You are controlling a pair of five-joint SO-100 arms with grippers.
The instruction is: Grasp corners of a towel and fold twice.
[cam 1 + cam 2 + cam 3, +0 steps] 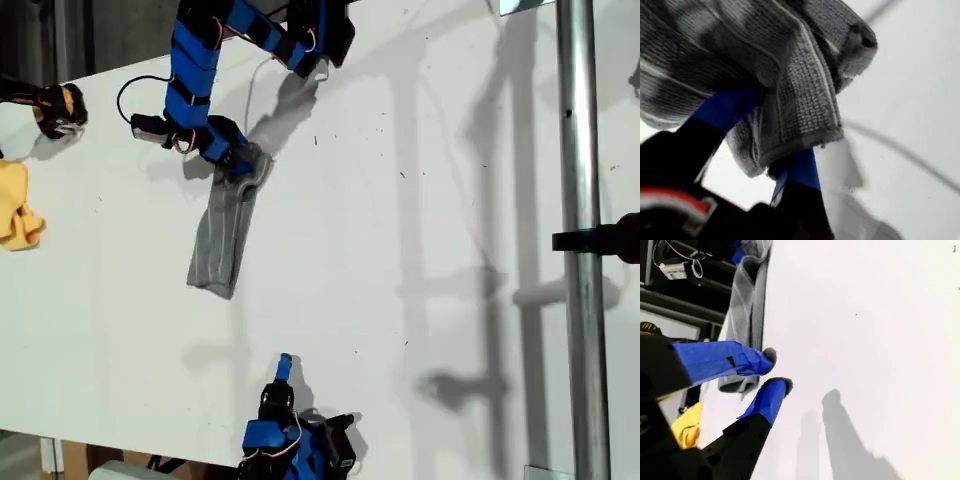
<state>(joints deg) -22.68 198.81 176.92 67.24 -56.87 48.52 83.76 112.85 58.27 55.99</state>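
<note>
The grey pinstriped towel (222, 240) lies bunched into a long narrow strip on the white table (420, 200), left of centre in the exterior view. Its upper end is lifted and pinched by my first gripper (241, 165), which reaches down from the top of that view. Up close, thick gathered folds of towel (800, 95) sit between the blue fingers (802, 167) of my first gripper (765, 140). No single corner can be told apart. My second gripper (284, 368) rests near the table's bottom edge in the exterior view, narrowly open and empty (777, 371), with the towel's (747, 315) low end beyond its tips.
A plain yellow cloth (18, 215) lies at the exterior view's left edge, also seen past my second gripper (687, 427). A metal pole (580, 240) with a black clamp (612, 238) stands at the exterior view's right. A black-and-yellow object (55, 105) sits at its upper left.
</note>
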